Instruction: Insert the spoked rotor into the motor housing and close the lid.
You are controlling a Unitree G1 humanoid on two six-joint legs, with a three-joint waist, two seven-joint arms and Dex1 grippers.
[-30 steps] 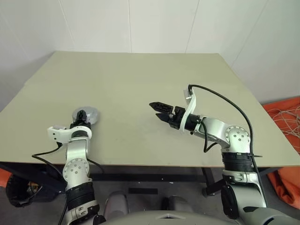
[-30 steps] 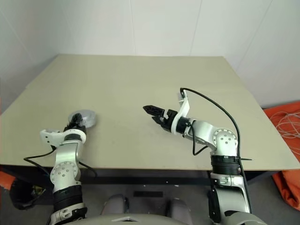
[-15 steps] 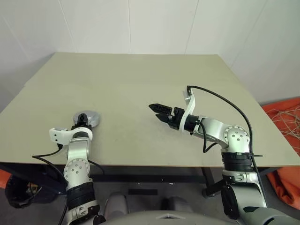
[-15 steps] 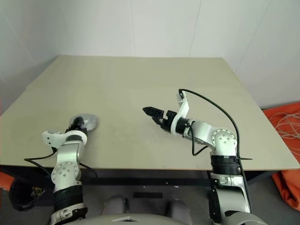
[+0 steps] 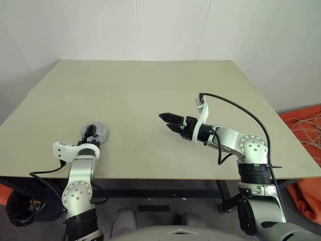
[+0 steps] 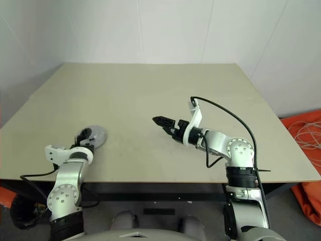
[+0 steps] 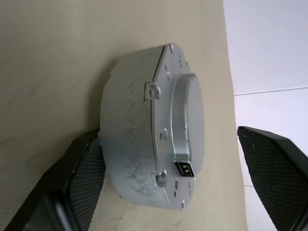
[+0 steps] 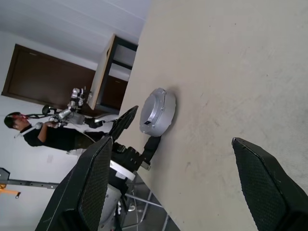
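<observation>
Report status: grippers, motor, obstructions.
Left gripper open around closed motor housing on table. Right gripper open, empty. Nothing in the way.

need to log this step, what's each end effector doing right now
Left end effector: open, fingers either side of the closed motor housing, not gripping it.
Right end effector: open, holding nothing, above the table.
</observation>
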